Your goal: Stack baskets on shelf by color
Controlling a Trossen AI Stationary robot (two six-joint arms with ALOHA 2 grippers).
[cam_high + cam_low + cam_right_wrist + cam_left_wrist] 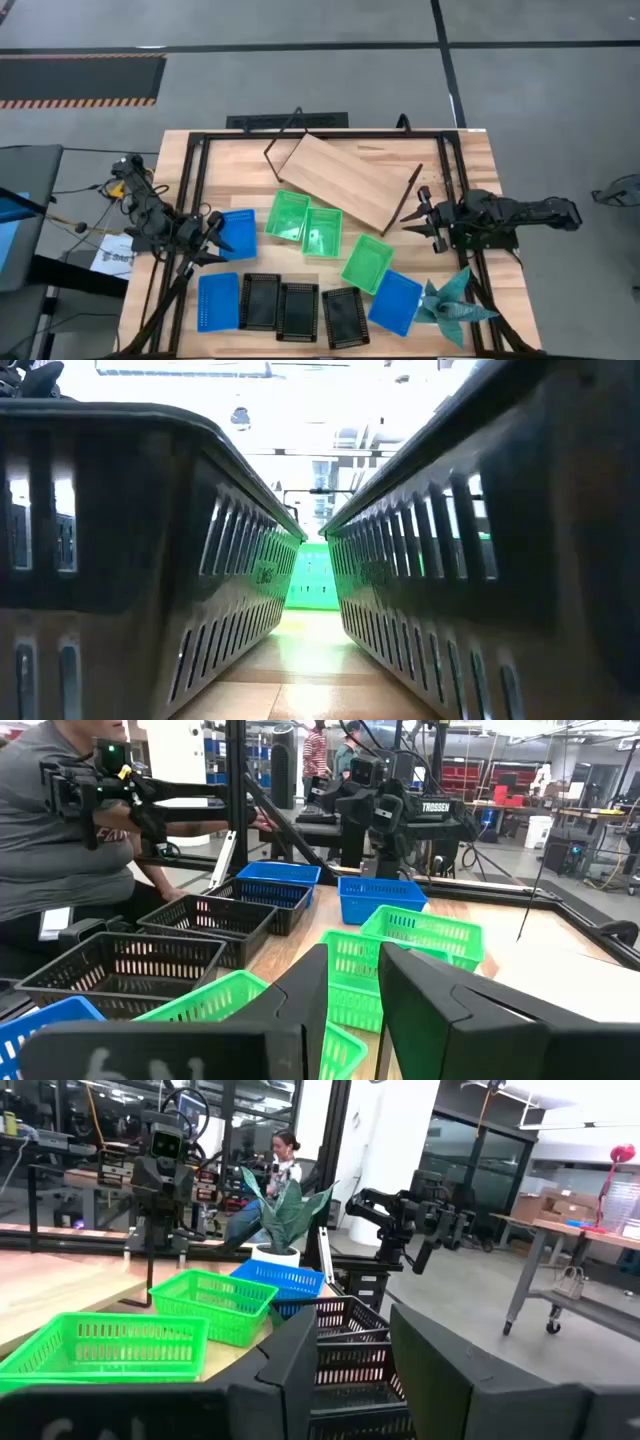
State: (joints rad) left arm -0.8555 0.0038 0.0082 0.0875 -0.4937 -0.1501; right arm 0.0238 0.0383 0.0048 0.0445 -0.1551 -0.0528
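Nine baskets are lying loose on the slatted tabletop, none stacked: green ones mid-table, black ones along the front, blue ones scattered. The shelf is sitting askew behind them, bare. Left gripper is hovering beside a blue basket, right gripper by the shelf's end, both spread, gripping nothing. That crooked shelf may be risking a clipped wire frame. A person is sitting close.

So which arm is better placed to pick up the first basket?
Probably the left gripper: it hovers open at the edge of a blue perforated plastic basket. The right gripper is open beside the light wooden shelf board, farther from any basket.
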